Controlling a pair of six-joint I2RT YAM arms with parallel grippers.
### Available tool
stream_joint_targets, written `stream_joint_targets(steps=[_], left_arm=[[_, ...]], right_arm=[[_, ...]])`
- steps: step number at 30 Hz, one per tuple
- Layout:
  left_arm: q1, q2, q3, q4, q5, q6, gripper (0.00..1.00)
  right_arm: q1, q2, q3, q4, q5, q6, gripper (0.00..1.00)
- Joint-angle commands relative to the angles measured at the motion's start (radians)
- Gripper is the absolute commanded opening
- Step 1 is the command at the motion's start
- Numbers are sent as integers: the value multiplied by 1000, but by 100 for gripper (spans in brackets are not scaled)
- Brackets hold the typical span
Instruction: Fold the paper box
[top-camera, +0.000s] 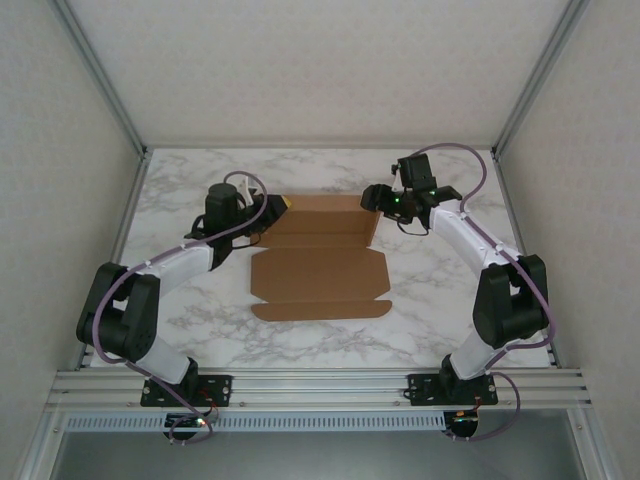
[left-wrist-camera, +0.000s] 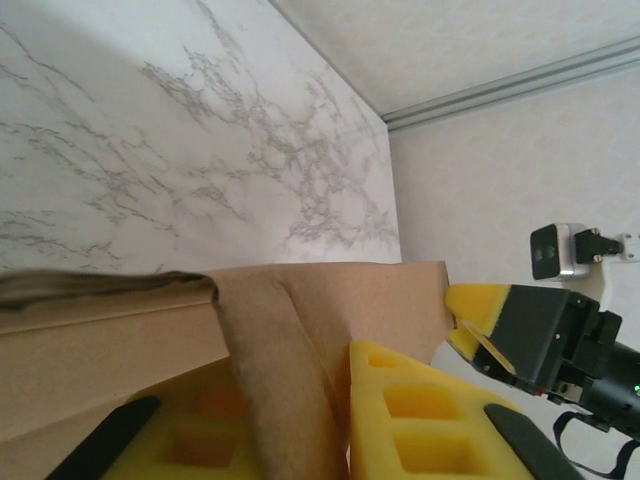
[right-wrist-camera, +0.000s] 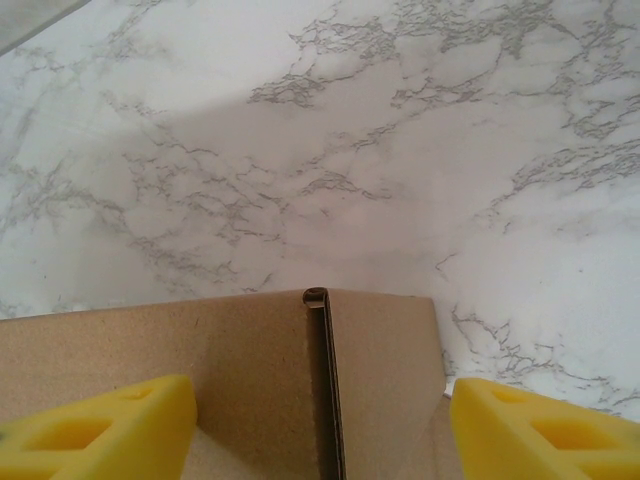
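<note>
The paper box (top-camera: 320, 262) is a brown cardboard sheet lying partly folded at the table's middle, with its far walls raised. My left gripper (top-camera: 272, 210) is at the box's far left corner. In the left wrist view my left gripper (left-wrist-camera: 300, 365) has its yellow pads (left-wrist-camera: 430, 420) pressed on either side of an upright cardboard flap (left-wrist-camera: 285, 340). My right gripper (top-camera: 373, 197) is at the far right corner. In the right wrist view my right gripper (right-wrist-camera: 322, 400) is open, its pads (right-wrist-camera: 110, 425) set wide on both sides of a doubled cardboard wall edge (right-wrist-camera: 318, 300).
The white marble table (top-camera: 440, 280) has grey walls at the back and sides and a metal frame rail (top-camera: 320, 382) along the near edge. Across the box, the left wrist view also takes in the right gripper (left-wrist-camera: 480, 322).
</note>
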Motion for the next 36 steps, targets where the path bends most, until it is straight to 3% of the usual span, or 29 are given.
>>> stream_joint_targets(steps=[1, 4, 6, 12, 18, 20, 23, 27, 29, 36], left_arm=[[0, -15, -29, 71, 31, -17, 22], [0, -26, -33, 17, -6, 10, 49], [2, -53, -28, -56, -47, 54, 58], [9, -163, 29, -377, -209, 250, 65], [22, -331, -53, -456, -319, 319, 68], [45, -370, -71, -466, -324, 325, 67], [67, -400, -95, -492, -333, 314, 58], [72, -380, -151, -474, -339, 277, 34], [70, -345, -174, -439, -330, 240, 27], [32, -193, -172, -307, -446, 168, 30]], right_arm=[[-1, 32, 25, -45, 6, -30, 68], [-1, 34, 33, -54, 22, -36, 69], [0, 37, 37, -56, 25, -35, 69], [-2, 35, 35, -51, 25, -31, 69], [-1, 26, 25, -52, 34, -39, 69], [-2, 25, 21, -53, 36, -41, 69], [-1, 26, 21, -53, 35, -42, 69], [1, 26, 21, -50, 36, -46, 69], [4, 28, 21, -50, 37, -47, 69], [11, 34, 31, -56, 41, -49, 68]])
